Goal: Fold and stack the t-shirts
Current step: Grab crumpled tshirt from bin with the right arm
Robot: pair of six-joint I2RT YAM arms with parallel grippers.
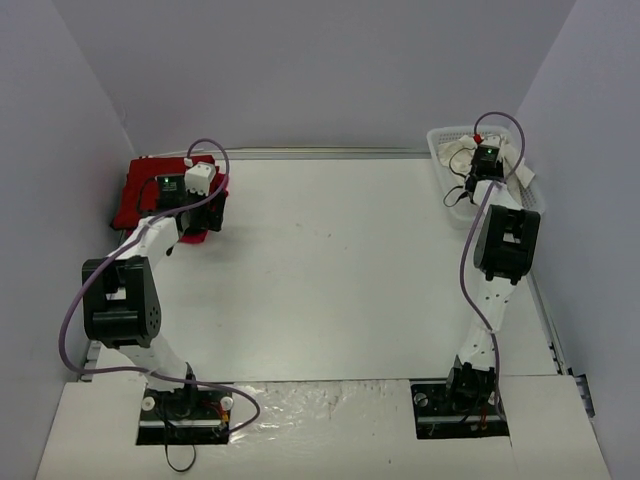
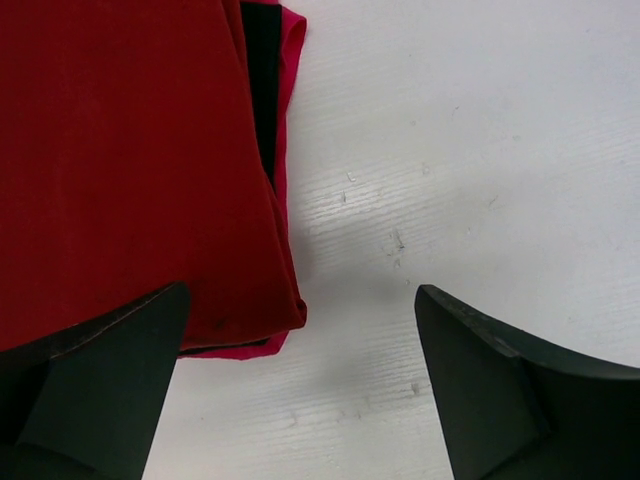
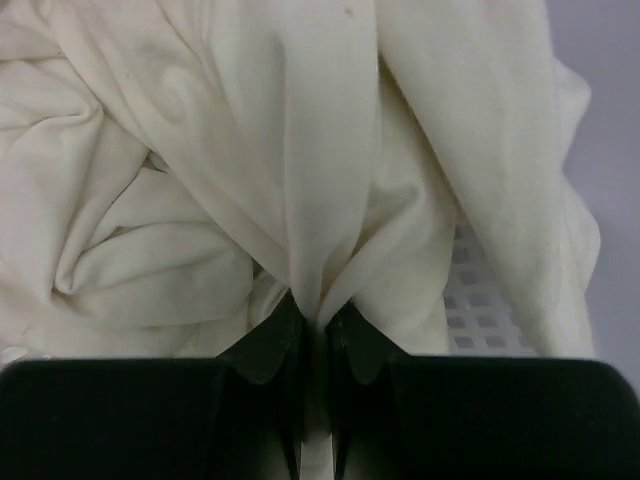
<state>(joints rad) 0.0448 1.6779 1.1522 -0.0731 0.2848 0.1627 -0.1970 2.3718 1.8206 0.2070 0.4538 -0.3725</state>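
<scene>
Cream-white t-shirt, 1 only, lies crumpled in the basket at the top view's upper right. The right gripper pinches 1 ridge of it, which runs up the wrist frame. Red t-shirts, seemingly 2 stacked, sit upper left. The left gripper is spread wide and empty over their corner.

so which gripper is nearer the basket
Right. The right gripper is at the basket, pinching the cream shirt in it; the left gripper is across the table, open beside the red shirts.
</scene>
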